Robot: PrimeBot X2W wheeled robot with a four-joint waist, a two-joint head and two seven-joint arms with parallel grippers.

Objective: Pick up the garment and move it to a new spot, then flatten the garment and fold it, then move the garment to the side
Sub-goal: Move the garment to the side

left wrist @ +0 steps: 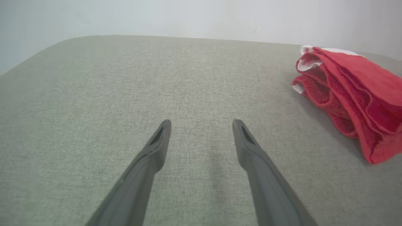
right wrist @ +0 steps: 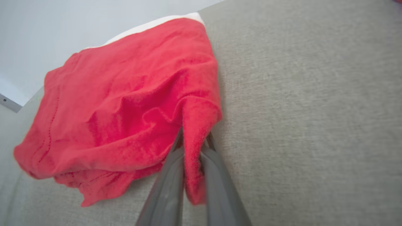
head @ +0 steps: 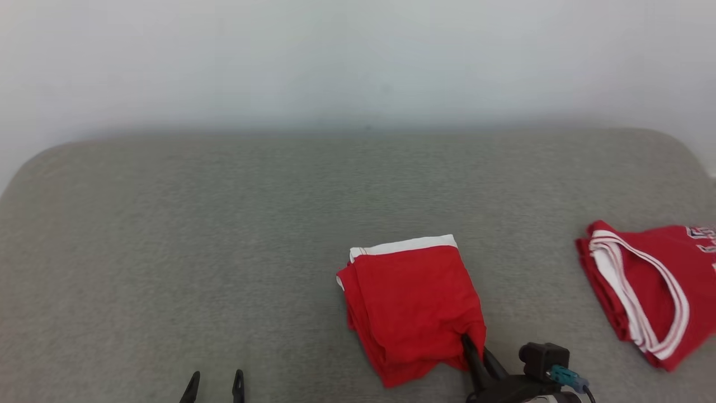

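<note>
The garment (head: pixel 411 305) is a folded red cloth with a white band along its far edge, lying on the grey table (head: pixel 224 235) right of centre. My right gripper (head: pixel 465 339) is shut on its near right corner; the right wrist view has the red cloth (right wrist: pixel 125 110) pinched between both fingers (right wrist: pixel 169 175), with a fold hanging between them. My left gripper (head: pixel 215 379) stands open at the lower left, nothing between its fingers (left wrist: pixel 157 147), hovering over bare table. The garment (left wrist: pixel 348 94) lies to its right in the left wrist view.
A second red garment (head: pixel 649 285) with white striped trim and lettering lies at the table's right edge. A pale wall (head: pixel 358 56) rises behind the table's rounded far edge. Bare grey table stretches across the left and the far half.
</note>
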